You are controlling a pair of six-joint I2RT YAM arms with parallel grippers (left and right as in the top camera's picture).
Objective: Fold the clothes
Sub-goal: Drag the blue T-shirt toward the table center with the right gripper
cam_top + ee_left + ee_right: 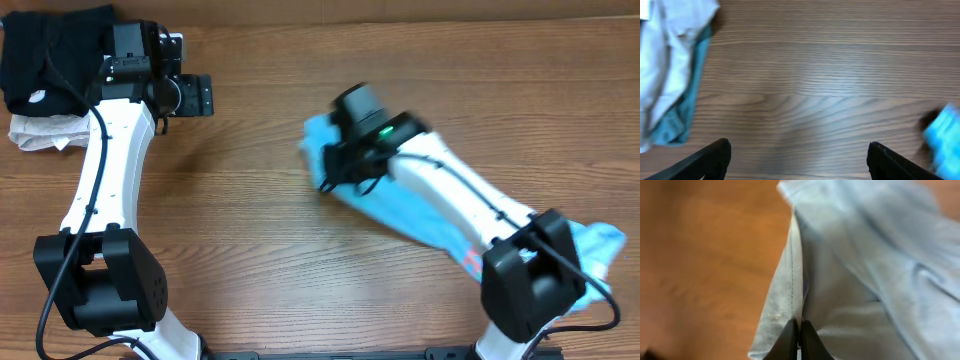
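Note:
The light sky-blue T-shirt [420, 215] lies stretched in a band from the table's middle to the right front edge, partly under my right arm; red-orange print shows near its right end. My right gripper [335, 165] is shut on a fold of the shirt at its left end; the right wrist view shows the closed fingers [799, 330] pinching blue cloth [865, 270]. My left gripper [203, 96] is open and empty at the back left, over bare wood [800, 160]. A blurred corner of the shirt shows at the right edge of the left wrist view [944, 135].
A black garment [50, 55] lies at the back left corner, with a beige folded garment [40, 133] under it. In the left wrist view, a pale garment over a grey-blue one [675, 85] lies at the left.

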